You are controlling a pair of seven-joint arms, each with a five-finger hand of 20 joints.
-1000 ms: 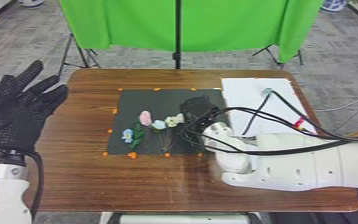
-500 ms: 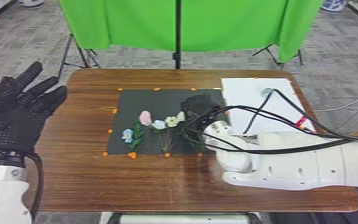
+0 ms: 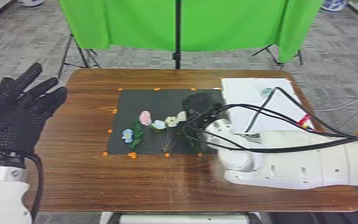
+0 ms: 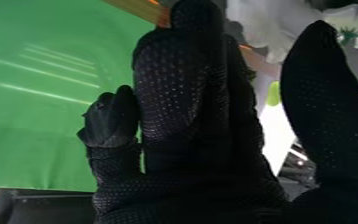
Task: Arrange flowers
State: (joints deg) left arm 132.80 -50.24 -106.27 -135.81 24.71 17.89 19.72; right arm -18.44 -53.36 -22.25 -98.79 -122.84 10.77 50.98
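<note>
In the head view my right hand is low over the right part of the black mat, beside the flowers. A pale flower lies nearest it, then a white one, a light blue one, a pink one and a blue one. Green leaves and thin stems point toward the robot. In the right wrist view the right hand is partly closed, fingers curled and thumb apart, with white petals and a white flower past them. My left hand stands open at the left edge.
The black mat is ringed by orange marks on the brown table. A white sheet lies at the back right, with a small round bluish object on it. Black cables loop over the right arm.
The right hand has shifted slightly to the right, and the pale flower beside it shows more clearly than a second ago. The left hand has barely moved.
</note>
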